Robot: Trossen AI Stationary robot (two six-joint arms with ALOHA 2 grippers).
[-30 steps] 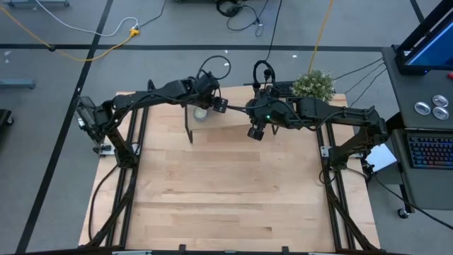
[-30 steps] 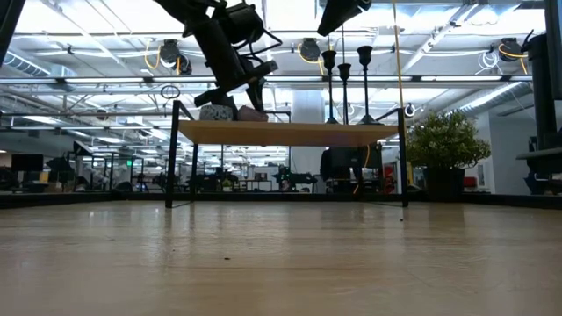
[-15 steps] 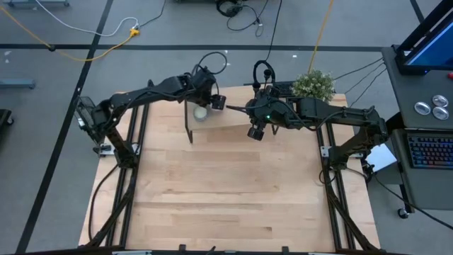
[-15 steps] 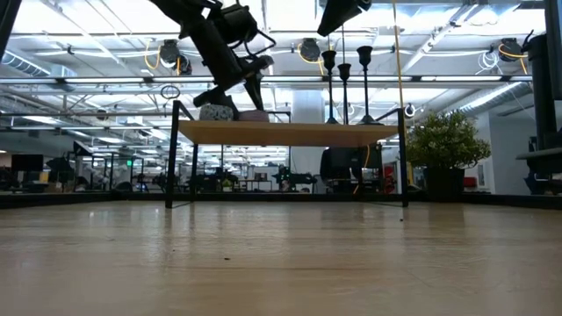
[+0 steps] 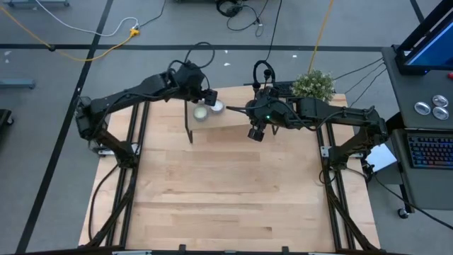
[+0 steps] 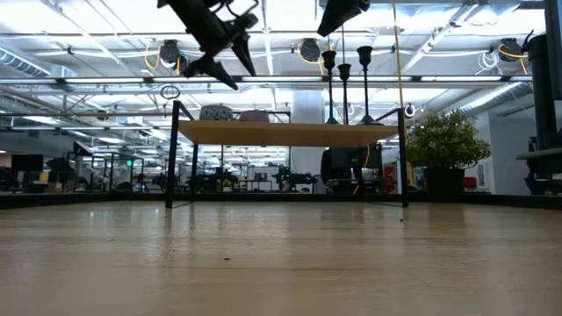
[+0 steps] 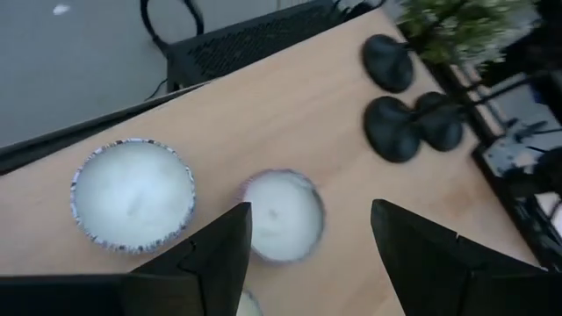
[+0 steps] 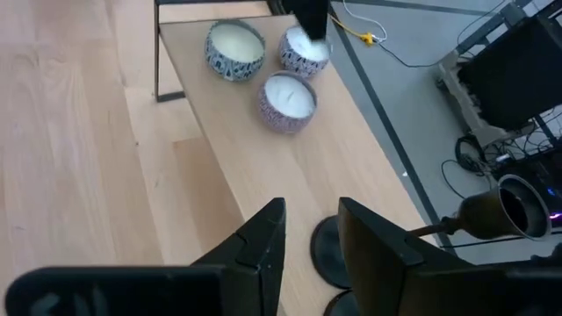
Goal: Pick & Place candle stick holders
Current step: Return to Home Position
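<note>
Overhead, left hand [image 7: 309, 211] hovers above shelf [image 7: 290, 114], fingers [image 7: 211, 254] apart.

No readable text, label, brand or number anywhere.

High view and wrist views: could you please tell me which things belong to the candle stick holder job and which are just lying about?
Job: three black candle stick holders standing on the shelf; three round candles on the shelf; left gripper, open above the round candles; right gripper, open above the shelf.
Lying about: potted plant; keyboard.
</note>
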